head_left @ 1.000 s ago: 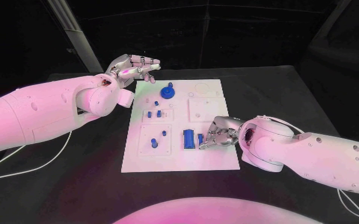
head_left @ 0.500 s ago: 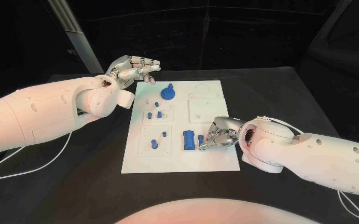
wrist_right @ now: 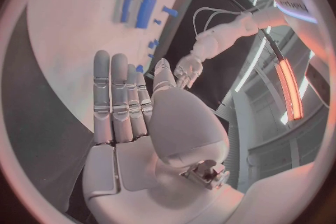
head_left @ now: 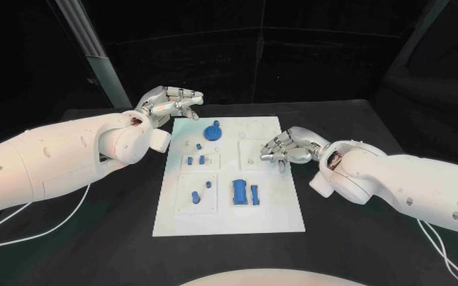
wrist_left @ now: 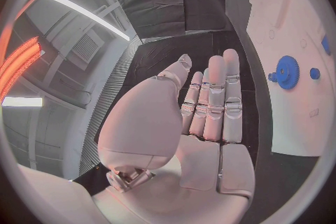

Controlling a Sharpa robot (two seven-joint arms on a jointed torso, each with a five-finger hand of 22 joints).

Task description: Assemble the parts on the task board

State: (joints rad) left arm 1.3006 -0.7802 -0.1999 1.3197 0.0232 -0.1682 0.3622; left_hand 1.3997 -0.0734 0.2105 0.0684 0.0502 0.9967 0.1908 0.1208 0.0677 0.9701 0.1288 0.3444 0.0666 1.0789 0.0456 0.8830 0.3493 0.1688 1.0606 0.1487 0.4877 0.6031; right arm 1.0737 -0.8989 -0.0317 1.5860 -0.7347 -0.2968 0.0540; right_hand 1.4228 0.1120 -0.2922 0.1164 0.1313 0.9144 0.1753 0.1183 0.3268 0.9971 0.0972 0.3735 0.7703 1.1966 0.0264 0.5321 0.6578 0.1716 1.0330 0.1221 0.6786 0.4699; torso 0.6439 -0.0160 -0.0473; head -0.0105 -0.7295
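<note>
The board (head_left: 229, 213) lies mid-bench (head_left: 105, 233), its blue parts spread over it: a gear (head_left: 213, 132) at the far end, small pegs (head_left: 196, 160) in the middle, a block (head_left: 241, 192) with a slim bar (head_left: 257, 194) beside it near the front. The right robot hand (head_left: 284, 148) hovers over the board's right edge, fingers straight and together, holding nothing. The left robot hand (head_left: 172, 106) hangs off the far left corner, fingers lightly curled, also holding nothing.

The risk, as I judge it: both robot hands are large beside the small parts. A reach for a peg could knock its neighbours or nudge the board, and the block and bar sit close enough that gripping one may drag the other.
</note>
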